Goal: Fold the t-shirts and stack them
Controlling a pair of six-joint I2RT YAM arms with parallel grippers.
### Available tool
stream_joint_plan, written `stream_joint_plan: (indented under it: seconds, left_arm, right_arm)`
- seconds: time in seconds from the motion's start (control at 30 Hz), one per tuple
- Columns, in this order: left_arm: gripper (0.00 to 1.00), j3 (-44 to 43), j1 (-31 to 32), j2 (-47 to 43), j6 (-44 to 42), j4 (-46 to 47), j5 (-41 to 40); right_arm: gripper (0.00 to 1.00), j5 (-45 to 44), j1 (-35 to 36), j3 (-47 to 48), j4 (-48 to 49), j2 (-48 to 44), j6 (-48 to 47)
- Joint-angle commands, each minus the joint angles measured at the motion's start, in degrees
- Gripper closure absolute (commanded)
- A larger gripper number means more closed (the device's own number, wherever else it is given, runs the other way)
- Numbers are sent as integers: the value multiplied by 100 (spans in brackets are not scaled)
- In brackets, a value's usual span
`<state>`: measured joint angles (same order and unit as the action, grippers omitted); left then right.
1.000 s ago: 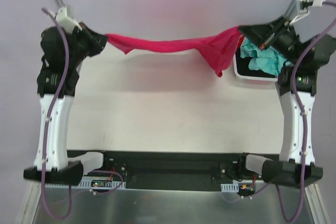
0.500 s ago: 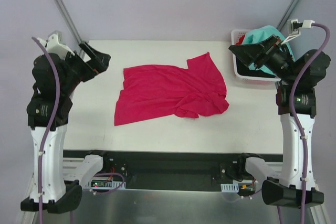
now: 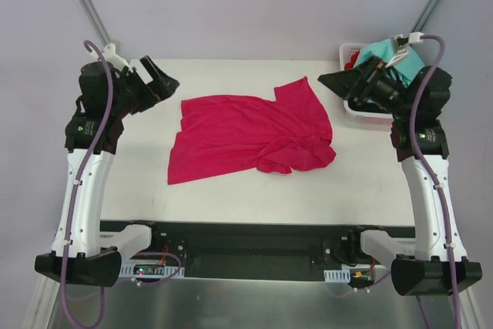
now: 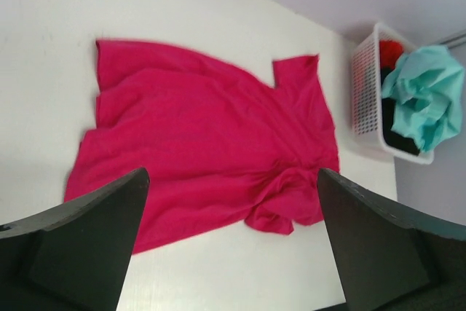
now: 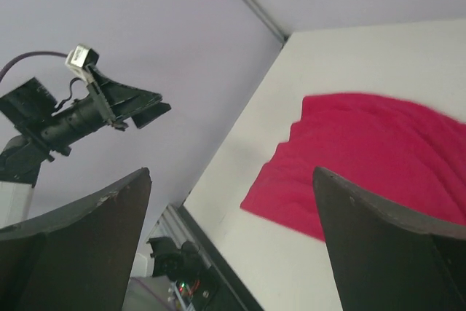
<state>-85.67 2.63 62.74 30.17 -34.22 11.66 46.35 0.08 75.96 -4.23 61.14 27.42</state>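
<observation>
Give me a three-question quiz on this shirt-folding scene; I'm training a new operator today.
1. True or false: the magenta t-shirt lies rumpled on the table, and neither gripper holds it.
2. Where is the teal t-shirt? A: heaped in the white basket. B: spread on the table beside the magenta one. C: hanging from a gripper.
3. Fill in the blank: the jaws of the left gripper and the right gripper both stand ____.

Key: 1 true; 2 A; 3 open.
</observation>
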Motion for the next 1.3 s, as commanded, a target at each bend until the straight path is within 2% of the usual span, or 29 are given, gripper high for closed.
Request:
stream_joint_plan:
  seconds: [0.0, 0.13, 0.2, 0.4, 0.47, 0.7, 0.9, 1.27]
  left_arm:
    - [1, 1383, 9, -183, 208, 678, 451]
    - [3, 2886, 123, -420, 454, 1320, 636]
    - [4, 3564, 219, -534, 507, 1513, 592]
    - [14, 4663, 395, -964, 586, 1638, 408]
    - [19, 4857, 448, -1044, 621, 1637, 346]
    - [26, 4831, 747, -887, 1131, 1593, -102]
    - [27, 4744, 765, -324, 1289, 1620, -375]
    - [35, 4814, 765, 352, 1527, 2024, -586]
  right_arm:
    - [4, -143, 711, -590, -743, 90, -508]
    - [4, -712, 1616, -1889, -799, -75, -870]
    - [4, -977, 1820, -2602, -798, -164, -975]
    - [1, -1453, 1882, -3491, -1194, -261, -1458]
    - [4, -1444, 1882, -3650, -1194, -243, -1494]
    - [14, -1497, 1882, -3439, -1151, 55, -1564]
    - [17, -1523, 1873, -3395, -931, 433, -1494]
    - [22, -1216, 1610, -3430, -210, 1330, -1327]
